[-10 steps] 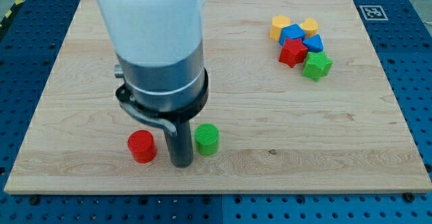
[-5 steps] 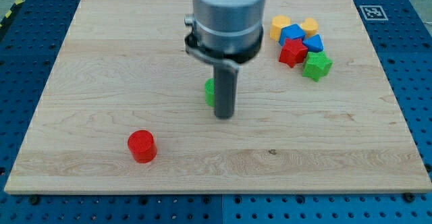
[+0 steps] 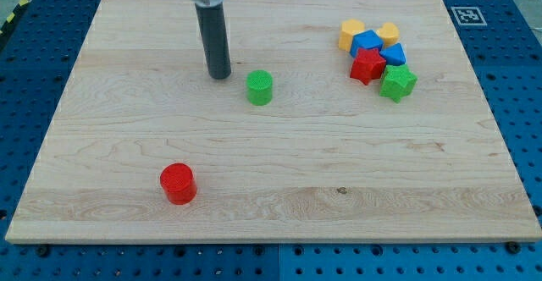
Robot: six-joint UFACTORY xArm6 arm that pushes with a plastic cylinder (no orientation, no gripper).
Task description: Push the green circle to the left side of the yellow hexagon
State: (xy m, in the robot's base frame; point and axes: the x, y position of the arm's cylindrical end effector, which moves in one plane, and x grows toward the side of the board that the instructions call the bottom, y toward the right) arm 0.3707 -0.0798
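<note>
The green circle sits on the wooden board a little above the middle. The yellow hexagon lies at the view's top right, at the left end of a cluster of blocks. My tip stands just left of and slightly above the green circle, with a small gap between them. The green circle is well to the left of and below the yellow hexagon.
Next to the yellow hexagon are a blue block, a yellow heart, a red star, a blue triangle and a green star. A red circle sits at the bottom left.
The green circle has gone from the bottom middle up toward the view's top. My tip pushed it up, then moved away to its upper left.
</note>
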